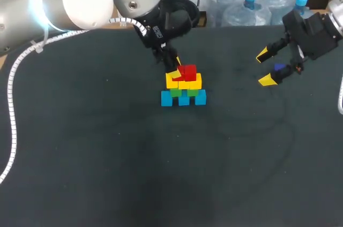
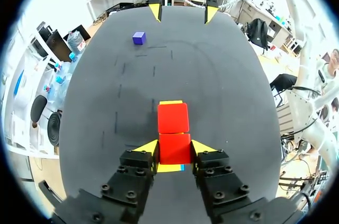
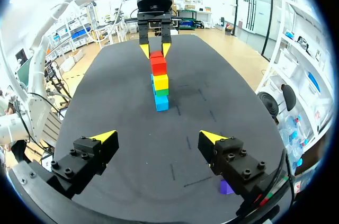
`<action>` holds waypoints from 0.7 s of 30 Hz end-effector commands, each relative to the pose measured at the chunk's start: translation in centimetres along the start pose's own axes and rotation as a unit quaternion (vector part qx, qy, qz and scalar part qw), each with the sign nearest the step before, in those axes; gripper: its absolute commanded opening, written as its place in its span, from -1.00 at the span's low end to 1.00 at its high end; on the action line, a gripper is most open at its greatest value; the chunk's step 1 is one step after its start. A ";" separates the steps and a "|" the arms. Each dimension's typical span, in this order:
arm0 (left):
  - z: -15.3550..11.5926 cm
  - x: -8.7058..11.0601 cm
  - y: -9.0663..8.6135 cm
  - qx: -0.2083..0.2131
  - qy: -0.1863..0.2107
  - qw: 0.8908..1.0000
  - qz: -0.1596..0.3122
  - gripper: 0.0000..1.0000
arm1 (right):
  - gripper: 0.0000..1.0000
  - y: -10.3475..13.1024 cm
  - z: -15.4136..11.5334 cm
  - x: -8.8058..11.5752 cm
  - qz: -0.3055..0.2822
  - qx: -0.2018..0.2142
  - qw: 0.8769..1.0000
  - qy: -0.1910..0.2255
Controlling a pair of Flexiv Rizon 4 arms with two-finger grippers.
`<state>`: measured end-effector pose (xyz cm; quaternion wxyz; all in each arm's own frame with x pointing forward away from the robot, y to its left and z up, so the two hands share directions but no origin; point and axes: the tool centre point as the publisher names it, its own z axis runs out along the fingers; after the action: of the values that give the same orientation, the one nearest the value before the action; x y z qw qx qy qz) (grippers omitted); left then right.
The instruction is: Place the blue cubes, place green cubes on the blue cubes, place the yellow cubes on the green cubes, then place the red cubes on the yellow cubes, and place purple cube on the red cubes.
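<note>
Here the left claw (image 2: 175, 148) is closed to the width of a red cube (image 2: 175, 152), one yellow tip pressed to each side face. It holds the cube at the top of the stack, touching a second red cube (image 2: 172, 117) just ahead of it. Whether the held cube already rests on the yellow cubes (image 1: 185, 83) I cannot tell; only a sliver of yellow shows under its near edge. Below come the green cubes (image 1: 177, 93) and the row of blue cubes (image 1: 166, 99) on the tabletop (image 1: 107, 146). Well apart, the right claw (image 3: 158, 138) hangs wide open and empty. The purple cube (image 3: 226, 187) lies on the tabletop just beside one of its fingers, not between them.

The danger, as I judge it, is in the letting go. If the fingers part unevenly or lift off at a slant, a tip could drag the red cube off its yellow seat or nudge its neighbour. The layers are loose, so a shove up top may shift them all. The purple cube needs two level reds, so a gap or a tilt there would leave it unsteady.
</note>
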<state>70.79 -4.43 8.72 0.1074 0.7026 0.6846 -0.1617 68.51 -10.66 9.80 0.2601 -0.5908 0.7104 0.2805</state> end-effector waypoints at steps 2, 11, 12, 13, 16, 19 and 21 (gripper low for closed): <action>0.0 -0.1 0.2 0.002 0.002 1.000 0.000 -1.00 | 1.00 -0.1 0.1 0.0 0.000 -0.001 1.000 -0.001; 0.0 -0.1 0.2 0.004 0.003 1.000 -0.001 -0.53 | 1.00 -0.1 0.1 0.0 0.000 -0.001 1.000 -0.001; 0.0 -0.1 0.2 0.004 0.004 1.000 -0.001 -0.40 | 1.00 -0.1 0.1 0.0 0.000 -0.001 1.000 -0.001; 0.0 -0.1 0.2 0.004 0.004 1.000 -0.001 -0.33 | 1.00 -0.1 0.1 0.0 0.000 -0.001 1.000 -0.001; 0.0 -0.1 0.2 0.005 0.004 1.000 -0.002 -0.11 | 1.00 -0.1 0.1 0.0 0.000 -0.001 1.000 -0.001; 0.0 -0.1 0.2 0.004 0.004 1.000 -0.002 -0.04 | 1.00 -0.1 0.1 0.0 0.000 -0.001 1.000 -0.001; 0.0 -0.1 0.2 0.004 0.005 1.000 -0.002 -0.02 | 1.00 -0.1 0.1 0.0 0.000 -0.001 1.000 -0.001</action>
<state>70.80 -4.40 8.68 0.1043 0.7019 0.6858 -0.1619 68.51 -10.66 9.80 0.2601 -0.5908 0.7104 0.2805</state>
